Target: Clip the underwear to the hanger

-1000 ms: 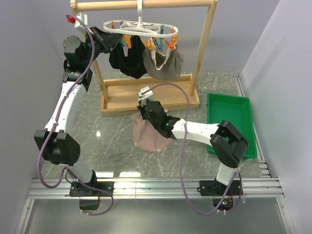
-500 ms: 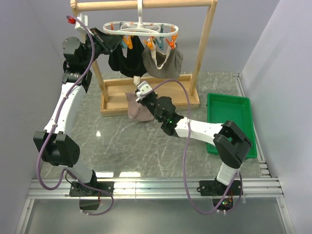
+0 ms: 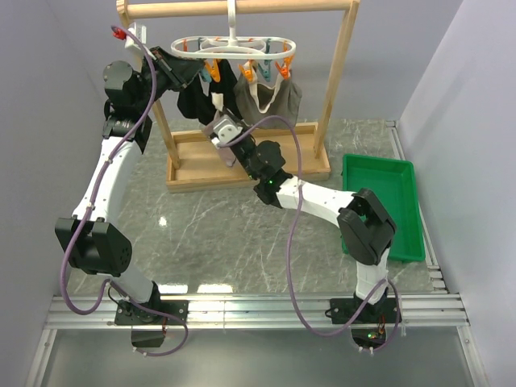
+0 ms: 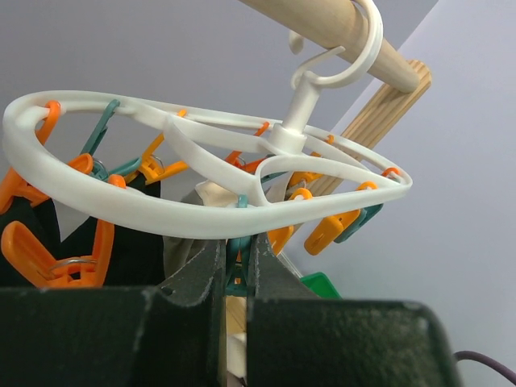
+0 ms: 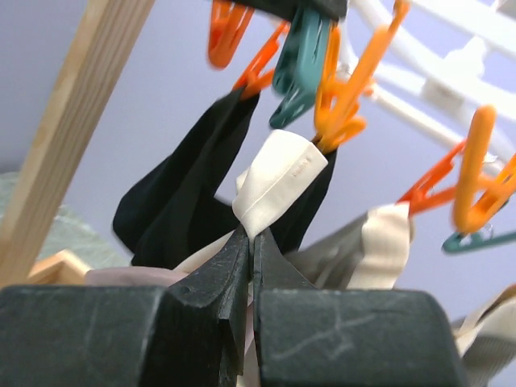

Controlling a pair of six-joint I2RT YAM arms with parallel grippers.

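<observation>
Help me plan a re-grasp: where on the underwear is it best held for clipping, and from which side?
Grip the cream waistband, coming from below. It is a flat folded band; pinched that way, as in the right gripper, a loop stands free above it, just under the teal peg.
</observation>
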